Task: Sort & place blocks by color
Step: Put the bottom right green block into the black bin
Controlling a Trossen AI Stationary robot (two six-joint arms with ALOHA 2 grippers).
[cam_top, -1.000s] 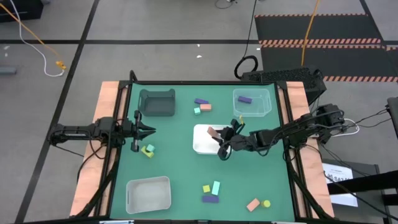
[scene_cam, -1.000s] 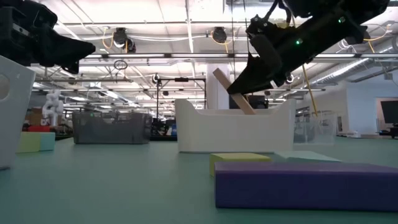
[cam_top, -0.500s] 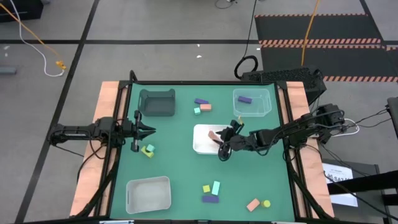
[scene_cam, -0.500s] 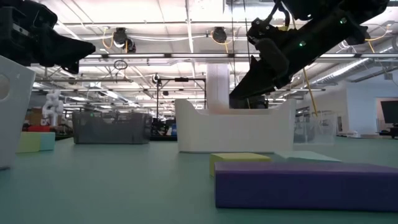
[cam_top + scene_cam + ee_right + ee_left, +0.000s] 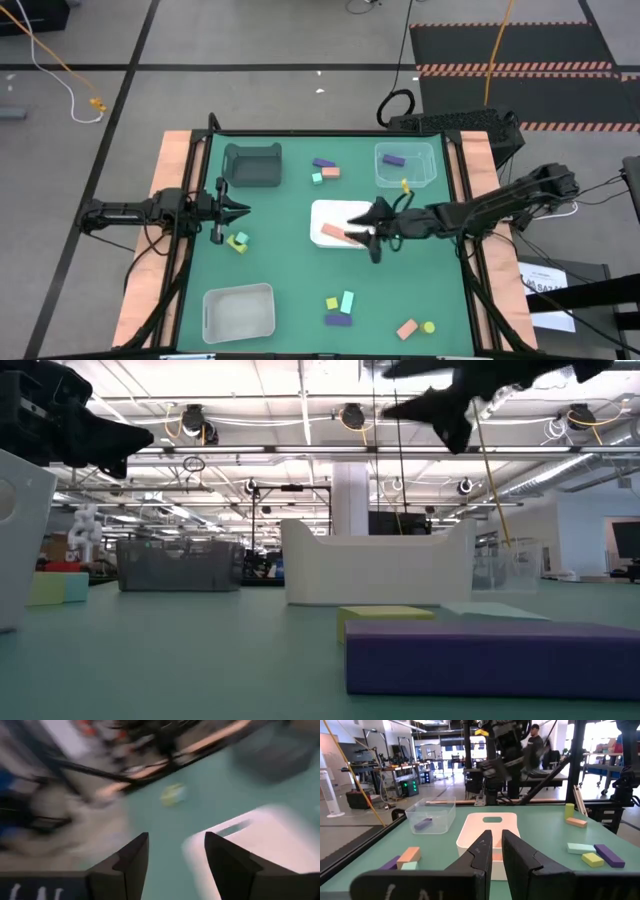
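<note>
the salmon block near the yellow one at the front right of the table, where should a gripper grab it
Take the salmon block from straight above, across its short width at the middle. In the high view it lies flat and skewed, so the fingers should turn to straddle its long sides. The yellow block sits just off one end, so the long sides look free.

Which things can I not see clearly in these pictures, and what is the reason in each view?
- Low view: the salmon block is hidden behind the white tray wall.
- Low view: the right gripper is a dark silhouette, partly cut off by the top edge.
- Right wrist view: motion blur smears the white tray and the table beyond the fingers.
- Left wrist view: the left gripper's own fingers cover part of the white tray.
</note>
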